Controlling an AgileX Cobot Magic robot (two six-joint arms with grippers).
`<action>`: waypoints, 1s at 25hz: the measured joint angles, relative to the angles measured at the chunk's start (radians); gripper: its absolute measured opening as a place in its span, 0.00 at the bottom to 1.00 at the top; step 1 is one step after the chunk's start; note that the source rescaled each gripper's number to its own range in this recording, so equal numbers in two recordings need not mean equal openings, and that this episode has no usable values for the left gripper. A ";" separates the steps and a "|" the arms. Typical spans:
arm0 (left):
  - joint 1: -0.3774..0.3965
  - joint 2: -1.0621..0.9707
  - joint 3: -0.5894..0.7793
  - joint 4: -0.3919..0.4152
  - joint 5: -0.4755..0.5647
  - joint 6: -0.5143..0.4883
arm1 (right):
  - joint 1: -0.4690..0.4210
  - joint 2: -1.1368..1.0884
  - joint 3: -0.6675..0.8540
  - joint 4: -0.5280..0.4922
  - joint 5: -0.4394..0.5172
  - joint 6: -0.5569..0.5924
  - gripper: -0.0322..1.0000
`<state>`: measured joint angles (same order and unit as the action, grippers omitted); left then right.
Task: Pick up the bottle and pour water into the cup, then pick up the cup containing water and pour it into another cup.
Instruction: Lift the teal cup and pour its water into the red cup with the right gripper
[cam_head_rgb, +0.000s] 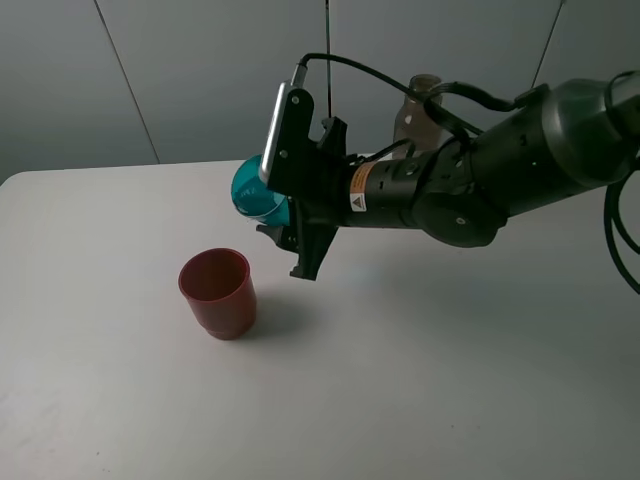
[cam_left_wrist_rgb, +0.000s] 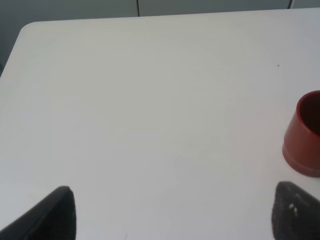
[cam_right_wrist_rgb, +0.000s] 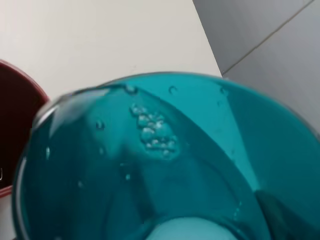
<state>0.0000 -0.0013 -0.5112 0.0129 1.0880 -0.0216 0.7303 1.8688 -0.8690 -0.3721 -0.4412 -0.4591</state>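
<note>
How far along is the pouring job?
First pour looks done: the bottle is behind the arm, unheld, and the teal cup holds bubbly water. In hand: the right gripper tips it near the red cup. Left: getting the water in; no stream shows.

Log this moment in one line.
stage: cup-to-cup pour; right claw: shut on tilted teal cup, water inside, near red-brown cup; left claw: open; bottle: behind arm

A red cup (cam_head_rgb: 217, 292) stands upright on the white surface (cam_head_rgb: 450, 400), left of centre. A bottle (cam_head_rgb: 410, 118) stands farther back, base hidden.
</note>
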 joint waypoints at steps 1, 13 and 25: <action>0.000 0.000 0.000 0.000 0.000 0.000 | 0.008 0.000 0.000 0.018 0.000 -0.023 0.07; 0.000 0.000 0.000 0.000 0.000 0.000 | 0.066 0.079 -0.122 0.050 0.138 -0.097 0.07; 0.000 0.000 0.000 0.000 0.000 0.000 | 0.084 0.096 -0.151 0.050 0.160 -0.315 0.07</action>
<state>0.0000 -0.0013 -0.5112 0.0129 1.0880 -0.0216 0.8139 1.9653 -1.0200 -0.3222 -0.2809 -0.7742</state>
